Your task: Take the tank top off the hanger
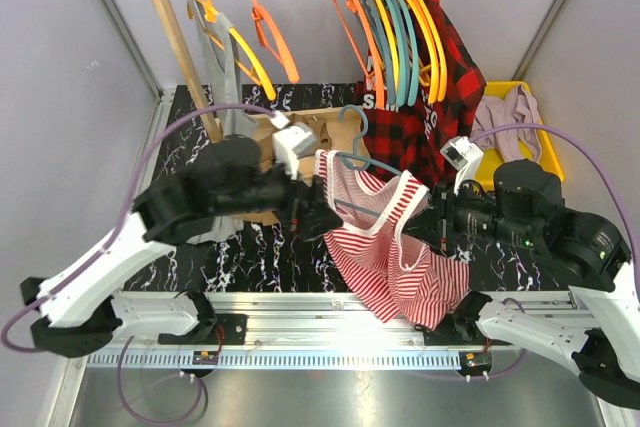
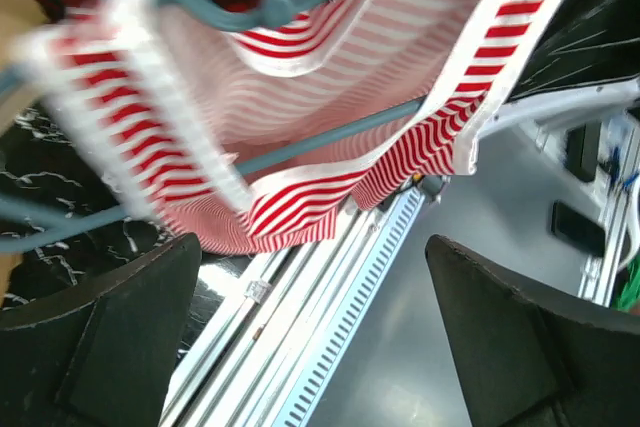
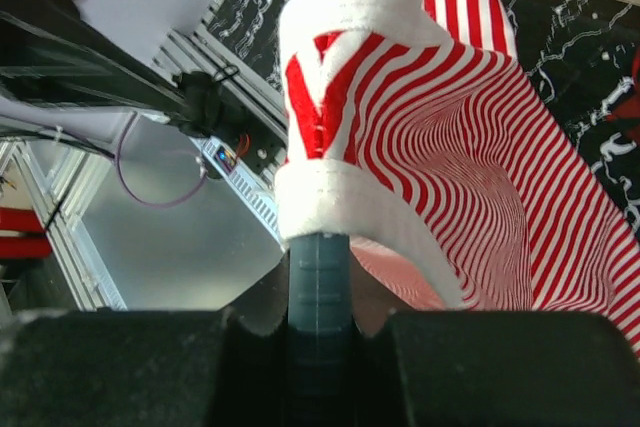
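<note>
**Striped tank top (image 1: 392,247), one.** Red and white, with white trim. It hangs on one blue-grey hanger (image 1: 352,152) held above the middle of the black marble table (image 1: 250,257), between the two arms. The shoulders are far and the hem near, so its long axis runs far to near, leaning slightly right. The hem spills over the metal rail (image 1: 300,299) at the table's near edge. The hanger's hook points far, and its shoulder bar lies left to right.

**Grippers, two.**
- Left gripper (image 1: 318,215): sits just left of the top's left strap. Its dark fingers (image 2: 120,337) are spread wide and hold nothing.
- Right gripper (image 3: 318,322): its jaws pinch the right end of the hanger's arm. The right strap loops over that arm just beyond the fingertips.

**Wooden clothes rack (image 1: 170,37), one.** It stands at the far edge of the table.
- Left group of hangers: one orange and one yellow. The yellow one carries a grey garment (image 1: 225,77).
- Right group of hangers: orange, teal and yellow, bunched too tightly to count.
- One red-and-black plaid shirt (image 1: 445,97) hangs under the right group.

**Yellow bin (image 1: 548,137), one.** It sits at the far right and holds one pale mauve garment (image 1: 505,112).
</note>
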You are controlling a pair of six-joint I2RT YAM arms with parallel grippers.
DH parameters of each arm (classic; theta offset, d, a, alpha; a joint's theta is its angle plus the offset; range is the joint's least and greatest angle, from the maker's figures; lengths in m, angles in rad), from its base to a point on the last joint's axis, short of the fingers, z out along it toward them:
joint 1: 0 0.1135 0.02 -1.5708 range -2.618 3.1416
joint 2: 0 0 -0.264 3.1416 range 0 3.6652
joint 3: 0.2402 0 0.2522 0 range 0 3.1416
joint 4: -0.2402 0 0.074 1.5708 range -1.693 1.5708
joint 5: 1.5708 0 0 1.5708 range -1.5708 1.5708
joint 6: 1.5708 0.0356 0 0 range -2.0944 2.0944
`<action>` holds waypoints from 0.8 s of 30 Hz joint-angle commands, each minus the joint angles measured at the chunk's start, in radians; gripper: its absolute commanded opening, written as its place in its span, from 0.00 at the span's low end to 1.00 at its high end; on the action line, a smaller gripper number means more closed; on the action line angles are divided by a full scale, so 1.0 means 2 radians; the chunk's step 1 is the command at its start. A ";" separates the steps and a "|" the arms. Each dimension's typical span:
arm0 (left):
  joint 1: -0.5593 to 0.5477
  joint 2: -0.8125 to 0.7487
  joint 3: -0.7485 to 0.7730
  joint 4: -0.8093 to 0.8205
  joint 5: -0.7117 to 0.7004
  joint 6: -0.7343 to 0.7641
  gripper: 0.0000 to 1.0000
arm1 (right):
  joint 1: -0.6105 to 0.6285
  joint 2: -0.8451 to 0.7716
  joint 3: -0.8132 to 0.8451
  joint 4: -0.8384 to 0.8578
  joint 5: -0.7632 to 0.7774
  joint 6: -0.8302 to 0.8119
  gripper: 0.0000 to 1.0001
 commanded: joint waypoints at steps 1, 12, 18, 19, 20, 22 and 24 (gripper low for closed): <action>-0.016 0.022 0.021 0.020 -0.041 0.006 0.99 | 0.000 -0.007 -0.005 0.086 -0.024 0.021 0.00; -0.024 0.023 0.015 -0.019 -0.279 -0.028 0.99 | -0.001 -0.011 -0.028 0.093 -0.038 0.038 0.00; -0.024 0.034 0.005 -0.007 -0.290 -0.024 0.99 | -0.001 -0.012 -0.041 0.099 -0.050 0.040 0.00; -0.024 0.044 0.005 -0.006 -0.291 -0.023 0.99 | 0.000 -0.010 -0.041 0.100 -0.053 0.040 0.00; -0.024 0.047 0.004 -0.005 -0.293 -0.022 0.99 | -0.001 -0.009 -0.040 0.102 -0.055 0.040 0.00; -0.024 0.060 0.005 -0.004 -0.293 -0.017 0.99 | 0.000 -0.009 -0.037 0.102 -0.055 0.037 0.00; -0.024 0.070 0.006 -0.008 -0.294 -0.012 0.98 | -0.001 -0.009 -0.035 0.103 -0.054 0.037 0.00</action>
